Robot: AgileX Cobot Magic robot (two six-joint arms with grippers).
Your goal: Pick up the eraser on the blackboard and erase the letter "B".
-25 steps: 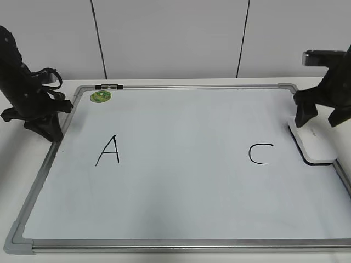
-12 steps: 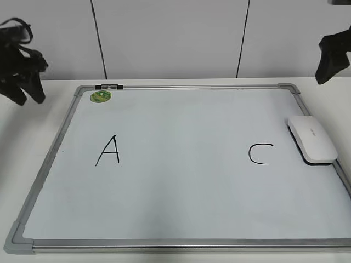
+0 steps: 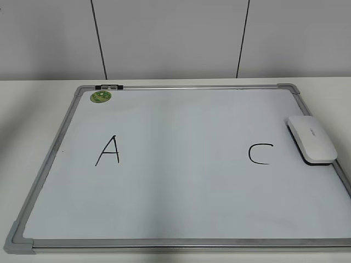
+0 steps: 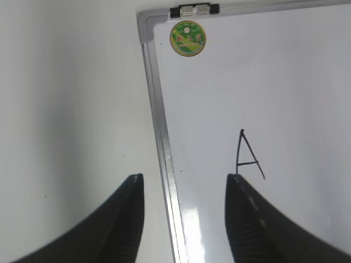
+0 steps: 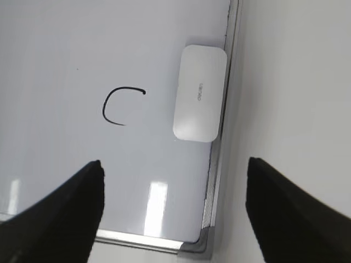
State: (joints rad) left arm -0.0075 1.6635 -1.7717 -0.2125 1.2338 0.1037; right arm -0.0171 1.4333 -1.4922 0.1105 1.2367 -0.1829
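The white eraser (image 3: 311,138) lies flat on the blackboard (image 3: 181,192) at its right edge, next to the black "C" (image 3: 260,154). It also shows in the right wrist view (image 5: 199,101). The black "A" (image 3: 108,150) is on the left of the board. No letter "B" shows between them; that part of the board is bare. My left gripper (image 4: 184,178) is open and empty, high above the board's left frame. My right gripper (image 5: 174,164) is open and empty, high above the board's right corner. Neither gripper shows in the exterior view.
A round green sticker (image 3: 101,97) and a black clip (image 3: 109,86) sit at the board's far left corner. The board lies on a white table (image 3: 33,104) with a panelled wall behind it.
Both arms have risen up and out of the exterior view. The right gripper left the eraser lying on the board's right edge. The eraser has not moved since.
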